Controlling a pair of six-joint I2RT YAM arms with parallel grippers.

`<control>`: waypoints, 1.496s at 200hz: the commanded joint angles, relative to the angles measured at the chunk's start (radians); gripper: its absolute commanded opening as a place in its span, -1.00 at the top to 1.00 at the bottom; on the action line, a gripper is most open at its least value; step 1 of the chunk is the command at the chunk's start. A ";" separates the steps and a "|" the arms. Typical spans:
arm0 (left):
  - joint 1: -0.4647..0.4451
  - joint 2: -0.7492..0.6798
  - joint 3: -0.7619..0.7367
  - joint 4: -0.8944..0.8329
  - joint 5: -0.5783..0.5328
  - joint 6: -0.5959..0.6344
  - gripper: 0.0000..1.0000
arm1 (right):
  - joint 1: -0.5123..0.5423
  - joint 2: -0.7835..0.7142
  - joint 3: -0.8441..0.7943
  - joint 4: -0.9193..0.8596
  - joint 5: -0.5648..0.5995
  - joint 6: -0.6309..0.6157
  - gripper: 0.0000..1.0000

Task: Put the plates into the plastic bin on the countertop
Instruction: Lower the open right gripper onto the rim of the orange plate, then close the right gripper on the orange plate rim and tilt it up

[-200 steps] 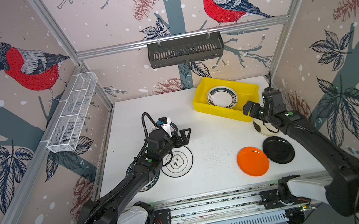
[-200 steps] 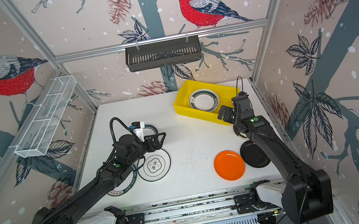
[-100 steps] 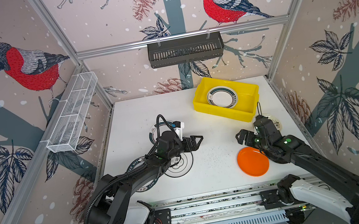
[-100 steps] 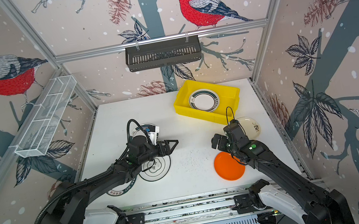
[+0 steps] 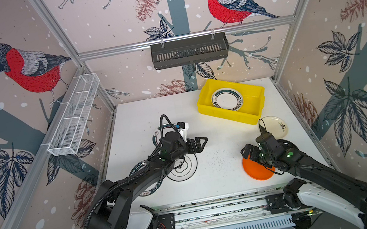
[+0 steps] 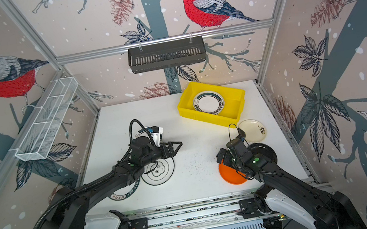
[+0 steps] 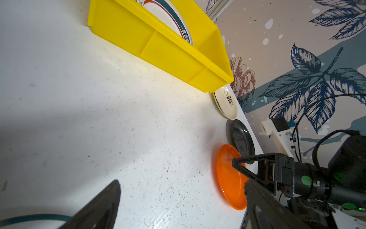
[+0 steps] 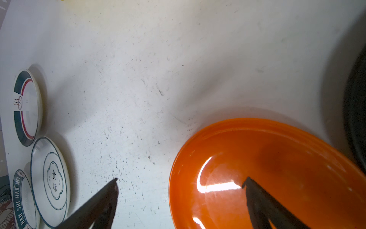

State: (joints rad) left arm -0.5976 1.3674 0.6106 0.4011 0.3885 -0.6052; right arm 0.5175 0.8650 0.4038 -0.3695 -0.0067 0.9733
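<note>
The yellow plastic bin [image 5: 228, 115] stands at the back right of the countertop [image 5: 217, 144] and holds a teal-rimmed plate [image 5: 227, 99]. My right gripper [image 5: 247, 157] is open and low over the orange plate [image 8: 267, 168]: one finger is above the plate and the other above bare table, so the rim lies between them. A dark plate [image 5: 286, 145] and a cream plate [image 5: 276, 127] lie beside it. My left gripper [image 5: 201, 143] is open and empty above the table's middle. To its left lie a black-ringed white plate [image 5: 184, 170] and two teal-rimmed plates [image 8: 27, 107], partly hidden by the arm.
A black slotted basket [image 5: 189, 51] hangs on the back rail. A white wire rack [image 5: 75, 120] is fixed to the left wall. Aluminium rails [image 5: 217, 205] run along the table's front edge. Patterned walls close in three sides.
My right gripper came away from the bin's near corner, toward the front, and down onto the orange plate. My left gripper swung right, off the left plates toward the table's middle. Both stayed open.
</note>
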 commanded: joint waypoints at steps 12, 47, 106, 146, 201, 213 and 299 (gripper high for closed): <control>-0.008 0.036 0.003 0.026 0.045 -0.014 -0.93 | 0.013 0.004 0.034 -0.053 0.093 -0.021 -0.99; -0.021 0.058 -0.003 0.054 0.060 -0.035 -0.93 | 0.032 0.047 0.140 -0.276 0.267 -0.066 -0.99; -0.060 0.100 0.008 0.083 0.063 -0.043 -0.92 | 0.024 0.068 0.189 -0.443 0.294 -0.004 -0.99; -0.060 0.106 -0.002 0.111 0.078 -0.049 -0.92 | 0.033 0.066 0.192 -0.522 0.334 0.065 -0.99; -0.060 0.099 -0.003 0.127 0.091 -0.048 -0.95 | 0.033 0.068 0.068 -0.373 0.200 0.081 -0.97; -0.060 0.104 0.000 0.134 0.104 -0.051 -0.95 | 0.033 0.052 0.042 -0.360 0.203 0.101 -0.95; -0.060 0.129 0.045 0.092 0.124 -0.028 -0.95 | 0.026 -0.238 -0.113 -0.265 0.149 0.230 -0.43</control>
State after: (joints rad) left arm -0.6579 1.4872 0.6380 0.4660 0.4919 -0.6483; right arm 0.5430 0.6861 0.3130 -0.6498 0.1505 1.1442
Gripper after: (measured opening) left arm 0.973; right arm 0.743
